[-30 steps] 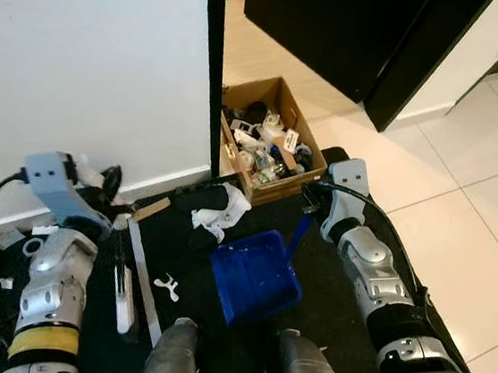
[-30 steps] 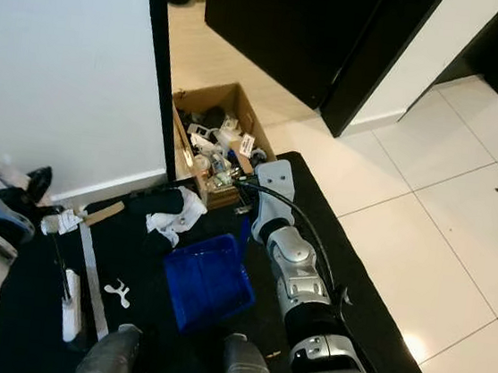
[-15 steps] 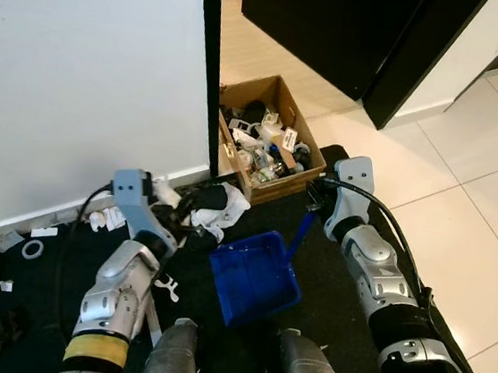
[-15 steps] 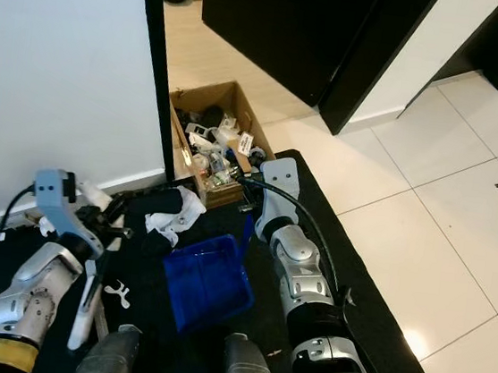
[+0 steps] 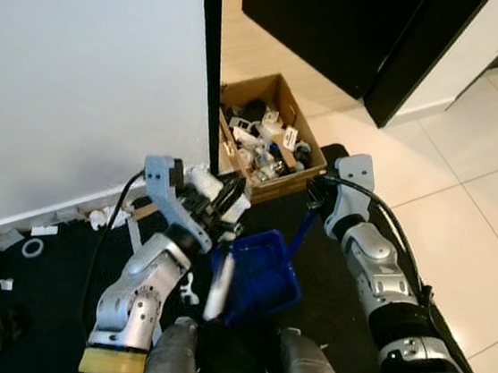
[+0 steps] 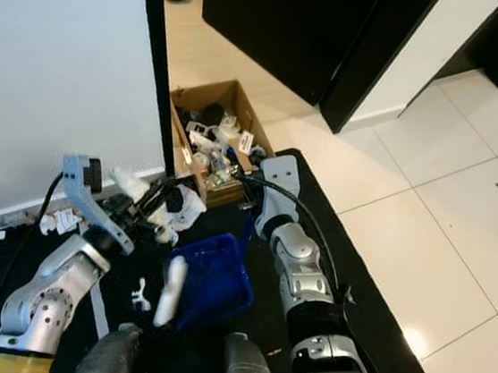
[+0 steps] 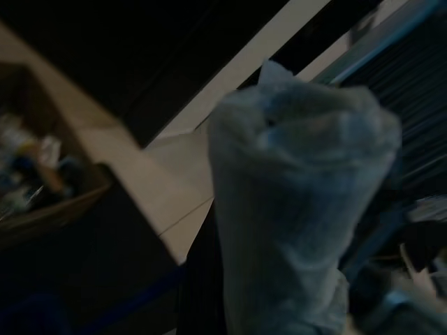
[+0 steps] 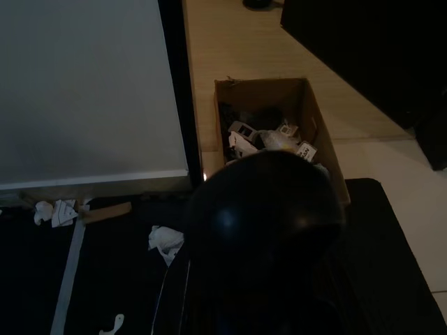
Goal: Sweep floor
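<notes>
Our left gripper is clamped on a white hand brush, whose head hangs down over the left rim of the blue dustpan; in the left wrist view the brush's pale end sits right before the lens. Our right gripper is closed on the dustpan's upright blue handle, at the pan's right edge. The dustpan lies on a black mat, just ahead of our legs.

Beside the left gripper, toward the wall, lies a crumpled white cloth, and a small white scrap rests on the mat left of the pan. More paper bits lie along the white wall. Past the mat's far edge stands an open cardboard box crammed with odds and ends, on a wooden floor, and pale tiles spread to our right.
</notes>
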Robot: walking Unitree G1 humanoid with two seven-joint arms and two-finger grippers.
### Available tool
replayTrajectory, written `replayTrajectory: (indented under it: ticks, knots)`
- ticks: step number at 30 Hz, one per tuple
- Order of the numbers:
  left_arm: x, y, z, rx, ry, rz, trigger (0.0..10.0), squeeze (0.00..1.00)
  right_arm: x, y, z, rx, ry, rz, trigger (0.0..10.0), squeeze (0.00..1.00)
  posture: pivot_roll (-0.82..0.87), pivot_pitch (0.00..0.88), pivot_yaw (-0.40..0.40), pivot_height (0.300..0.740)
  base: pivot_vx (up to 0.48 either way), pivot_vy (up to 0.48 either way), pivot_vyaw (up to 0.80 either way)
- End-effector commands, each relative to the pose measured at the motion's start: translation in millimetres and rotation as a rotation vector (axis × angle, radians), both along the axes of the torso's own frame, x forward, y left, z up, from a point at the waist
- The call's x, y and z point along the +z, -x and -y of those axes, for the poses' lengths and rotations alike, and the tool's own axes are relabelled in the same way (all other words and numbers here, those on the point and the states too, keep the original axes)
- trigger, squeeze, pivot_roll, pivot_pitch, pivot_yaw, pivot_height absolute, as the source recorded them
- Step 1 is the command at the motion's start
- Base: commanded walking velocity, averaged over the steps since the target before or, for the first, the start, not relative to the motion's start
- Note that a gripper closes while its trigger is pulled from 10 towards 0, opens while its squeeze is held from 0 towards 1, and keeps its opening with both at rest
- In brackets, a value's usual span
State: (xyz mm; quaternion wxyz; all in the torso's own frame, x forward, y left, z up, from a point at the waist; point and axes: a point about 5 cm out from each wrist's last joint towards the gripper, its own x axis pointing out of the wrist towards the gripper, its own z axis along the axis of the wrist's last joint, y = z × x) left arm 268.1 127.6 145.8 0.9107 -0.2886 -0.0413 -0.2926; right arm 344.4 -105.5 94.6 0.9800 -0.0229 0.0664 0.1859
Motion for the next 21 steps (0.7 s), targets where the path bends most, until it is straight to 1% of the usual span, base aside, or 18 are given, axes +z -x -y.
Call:
replayTrajectory:
  ticks: [1, 2, 3, 4, 6, 7, 8, 9, 10, 11, 12, 13, 14, 16, 18, 19, 21]
  knots:
    - [8.5, 1.9, -19.2, 0.053, -0.003, 0.025, 10.0, 0.0, -33.3, 15.9, -7.0, 0.021, -0.044, -0.172, 10.0, 0.0, 0.0, 0.256, -0.039, 0.74, 0.0, 0.0, 0.0]
    - [8.5, 1.9, -19.2, 0.053, -0.003, 0.025, 10.0, 0.0, -33.3, 15.9, -7.0, 0.021, -0.044, -0.172, 10.0, 0.0, 0.0, 0.256, -0.039, 0.74, 0.0, 0.0, 0.0]
    - [10.8, 2.3, -33.8, 0.099, -0.021, 0.028, 10.0, 0.0, -33.7, 15.9, -6.7, 0.02, -0.044, -0.173, 10.0, 0.0, 0.0, 0.256, -0.037, 0.74, 0.0, 0.0, 0.0]
    - [10.8, 2.3, -33.8, 0.099, -0.021, 0.028, 10.0, 0.0, -33.7, 15.9, -6.7, 0.02, -0.044, -0.173, 10.0, 0.0, 0.0, 0.256, -0.037, 0.74, 0.0, 0.0, 0.0]
    - [13.6, 4.3, -62.5, 0.188, -0.063, 0.031, 10.0, 0.0, -34.1, 16.2, -6.7, 0.02, -0.044, -0.174, 10.0, 0.0, 0.01, 0.257, -0.037, 0.74, 0.0, 0.0, 0.0]
    - [13.6, 4.3, -62.5, 0.188, -0.063, 0.031, 10.0, 0.0, -34.1, 16.2, -6.7, 0.02, -0.044, -0.174, 10.0, 0.0, 0.01, 0.257, -0.037, 0.74, 0.0, 0.0, 0.0]
    - [15.0, 5.8, -72.8, 0.221, -0.08, 0.032, 10.0, 0.0, -34.4, 16.4, -6.7, 0.021, -0.043, -0.175, 10.0, 0.0, 0.01, 0.256, -0.037, 0.74, 0.0, 0.0, 0.0]
    - [16.8, 8.7, -95.2, 0.296, -0.112, 0.027, 10.0, 0.0, -35.2, 16.9, -6.7, 0.022, -0.043, -0.177, 10.0, 0.0, 0.01, 0.255, -0.037, 0.74, 0.0, 0.0, 0.0]
    - [16.8, 8.7, -95.2, 0.296, -0.112, 0.027, 10.0, 0.0, -35.2, 16.9, -6.7, 0.022, -0.043, -0.177, 10.0, 0.0, 0.01, 0.255, -0.037, 0.74, 0.0, 0.0, 0.0]
    - [16.1, 11.0, -106.6, 0.333, -0.138, 0.02, 10.0, 0.0, -35.6, 17.1, -6.9, 0.023, -0.042, -0.179, 10.0, 0.0, 0.02, 0.254, -0.035, 0.74, 0.0, 0.0, 0.0]
    - [16.1, 11.0, -106.6, 0.333, -0.138, 0.02, 10.0, 0.0, -35.6, 17.1, -6.9, 0.023, -0.042, -0.179, 10.0, 0.0, 0.02, 0.254, -0.035, 0.74, 0.0, 0.0, 0.0]
    - [14.6, 13.3, -116.4, 0.365, -0.16, 0.01, 10.0, 0.0, -35.9, 17.4, -7.3, 0.024, -0.042, -0.18, 10.0, 0.0, 0.02, 0.254, -0.032, 0.74, 0.0, 0.0, 0.0]
    - [14.6, 13.3, -116.4, 0.365, -0.16, 0.01, 10.0, 0.0, -35.9, 17.4, -7.3, 0.024, -0.042, -0.18, 10.0, 0.0, 0.02, 0.254, -0.032, 0.74, 0.0, 0.0, 0.0]
    - [6.9, 19.1, -137.6, 0.443, -0.225, -0.033, 10.0, 0.0, -36.5, 17.9, -7.7, 0.025, -0.042, -0.181, 10.0, 0.0, 0.01, 0.253, -0.032, 0.74, 0.0, 0.0, 0.0]
    - [-3.9, 21.8, -153.4, 0.514, -0.311, -0.088, 10.0, 0.0, -36.7, 18.0, -7.3, 0.023, -0.042, -0.181, 10.0, 0.0, 0.01, 0.255, -0.032, 0.74, 0.0, 0.0, 0.0]
    - [-3.9, 21.8, -153.4, 0.514, -0.311, -0.088, 10.0, 0.0, -36.7, 18.0, -7.3, 0.023, -0.042, -0.181, 10.0, 0.0, 0.01, 0.255, -0.032, 0.74, 0.0, 0.0, 0.0]
    - [-19.0, 21.0, -161.9, 0.559, -0.359, -0.146, 10.0, 0.0, -36.9, 17.9, -6.6, 0.02, -0.042, -0.182, 10.0, 0.0, 0.01, 0.256, -0.033, 0.74, 0.0, 0.0, 0.0]
